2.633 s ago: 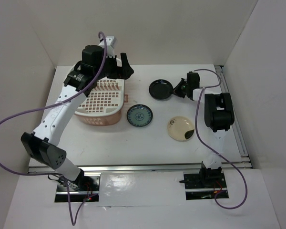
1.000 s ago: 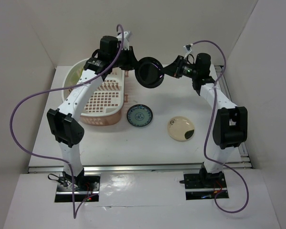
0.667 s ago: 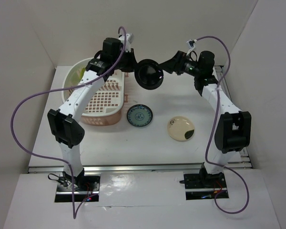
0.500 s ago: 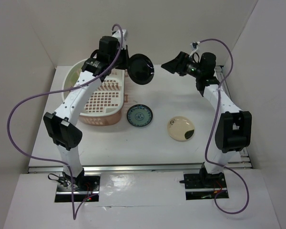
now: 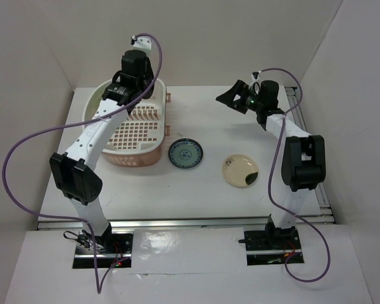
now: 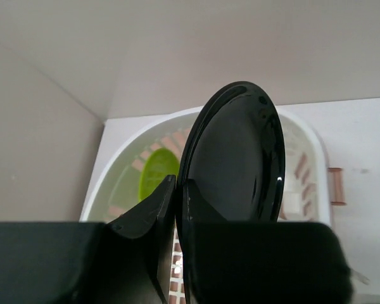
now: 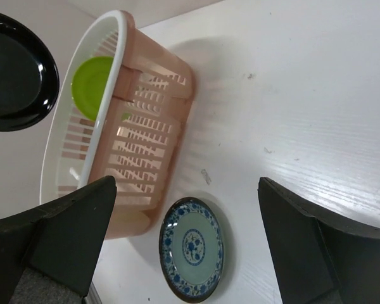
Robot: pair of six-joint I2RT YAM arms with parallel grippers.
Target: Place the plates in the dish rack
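Note:
My left gripper [image 6: 179,182] is shut on the lower edge of the glossy black plate [image 6: 234,158]. It holds the plate on edge above the pale pink dish rack [image 6: 312,152]. A lime green plate [image 6: 157,180] stands inside the rack at its far end. Seen from above, the left gripper [image 5: 134,81] hangs over the rack's back half and the arm hides the black plate. My right gripper [image 5: 227,96] is open and empty, raised above the table's back right. The blue-green plate [image 5: 185,154] and the cream plate [image 5: 240,170] lie flat on the table.
The rack [image 5: 90,109] fills the back left of the white table. White walls enclose the table on three sides. In the right wrist view the blue-green plate [image 7: 192,248] lies just off the rack's pink side wall [image 7: 155,136].
The right gripper let go of the black plate and opened wide. The left gripper carried the plate left, from between the arms to above the rack.

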